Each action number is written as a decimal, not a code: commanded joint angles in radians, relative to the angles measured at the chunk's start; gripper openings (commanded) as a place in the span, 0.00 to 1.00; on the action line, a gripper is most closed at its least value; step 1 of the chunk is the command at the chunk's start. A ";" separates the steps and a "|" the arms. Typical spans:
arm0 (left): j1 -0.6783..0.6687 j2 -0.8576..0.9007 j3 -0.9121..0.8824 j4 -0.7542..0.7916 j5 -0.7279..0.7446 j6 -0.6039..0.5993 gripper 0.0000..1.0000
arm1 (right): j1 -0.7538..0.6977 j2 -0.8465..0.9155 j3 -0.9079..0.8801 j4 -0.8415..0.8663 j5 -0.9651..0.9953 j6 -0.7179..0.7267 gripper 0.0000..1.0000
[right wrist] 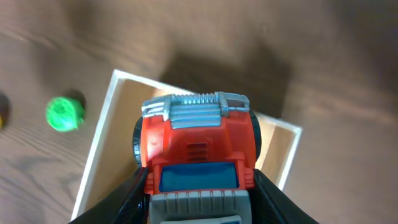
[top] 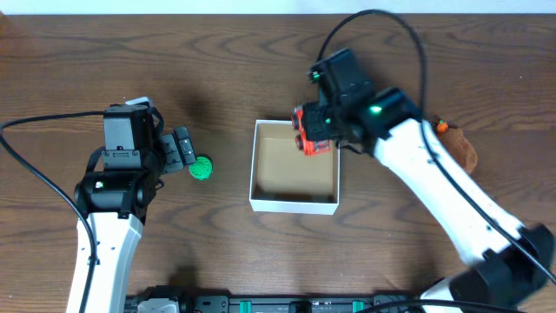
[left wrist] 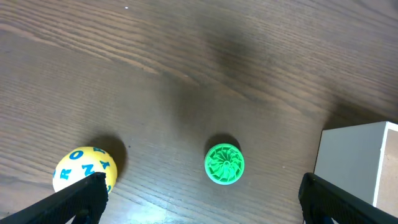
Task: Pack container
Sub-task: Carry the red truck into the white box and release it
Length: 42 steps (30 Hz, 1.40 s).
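The container [top: 293,205] is a small square white box with a tan inside, at the table's middle; it also shows in the right wrist view [right wrist: 99,143] and its corner in the left wrist view [left wrist: 357,158]. My right gripper [top: 314,132] is shut on a red toy truck [right wrist: 196,149] and holds it above the box's far right part. My left gripper [top: 184,149] is open and empty, just left of a green round toy [top: 201,168], which lies between its fingers' line in the left wrist view [left wrist: 224,163]. A yellow lettered ball [left wrist: 84,169] lies by the left finger.
A brown toy with an orange bit [top: 459,143] lies at the right, partly behind the right arm. Black cables run across the left and back of the wooden table [top: 217,52].
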 commanded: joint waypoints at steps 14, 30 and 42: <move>0.004 0.001 0.022 -0.002 -0.008 -0.010 0.98 | -0.028 0.242 0.011 -0.024 0.105 0.085 0.01; 0.004 0.001 0.022 -0.002 -0.008 -0.010 0.98 | -0.054 0.246 0.011 0.027 0.146 0.085 0.50; 0.004 0.001 0.022 -0.002 -0.008 -0.010 0.98 | -0.050 0.221 0.061 0.049 0.147 0.001 0.64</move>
